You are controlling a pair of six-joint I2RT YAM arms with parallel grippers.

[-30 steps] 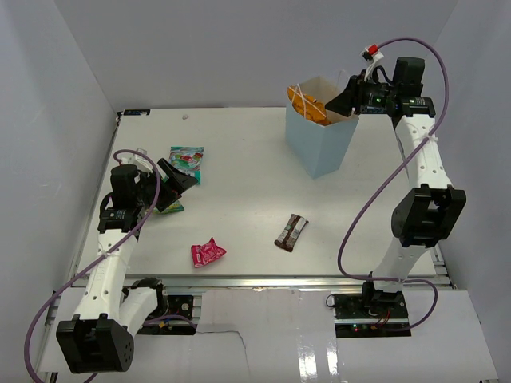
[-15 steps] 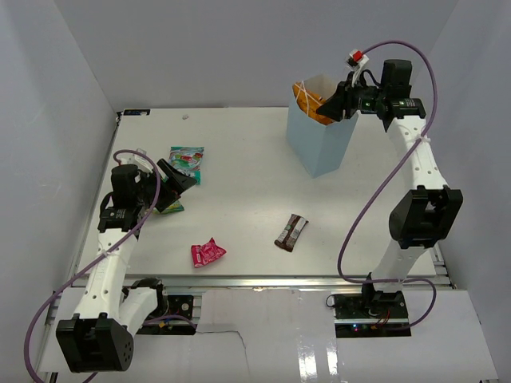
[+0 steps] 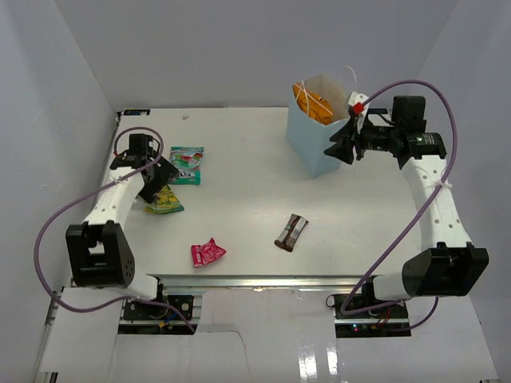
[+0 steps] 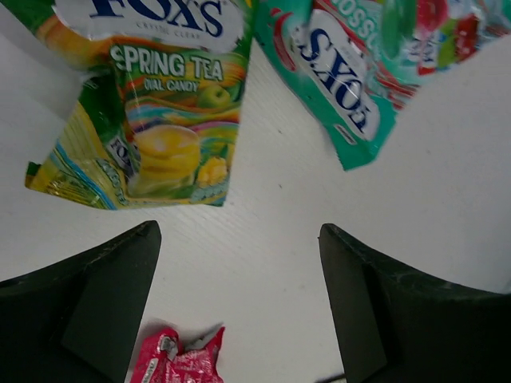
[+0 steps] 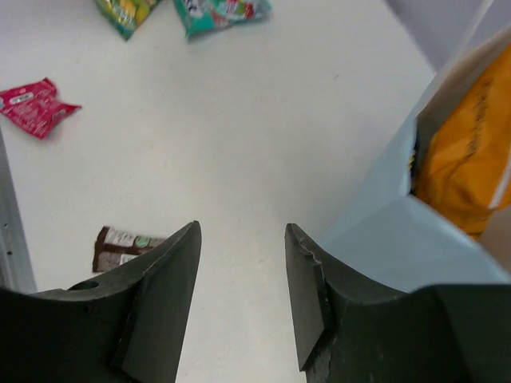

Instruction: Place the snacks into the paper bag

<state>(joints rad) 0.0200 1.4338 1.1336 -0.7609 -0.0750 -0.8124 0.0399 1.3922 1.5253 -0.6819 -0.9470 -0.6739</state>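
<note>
Both our grippers gape empty: the yellow-green packet (image 4: 156,120) lies just beyond the fingers (image 4: 96,291) of the left gripper (image 4: 239,271), and the paper bag (image 5: 399,235) stands beside the right gripper (image 5: 242,263).

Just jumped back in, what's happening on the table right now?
The orange chip bag sits inside the blue paper bag. The right pincer is open and empty beside that bag. The left pincer hangs open over the yellow-green packet and the teal pouch, gripping neither. The pink packet and the dark brown bar lie out on the table.
</note>
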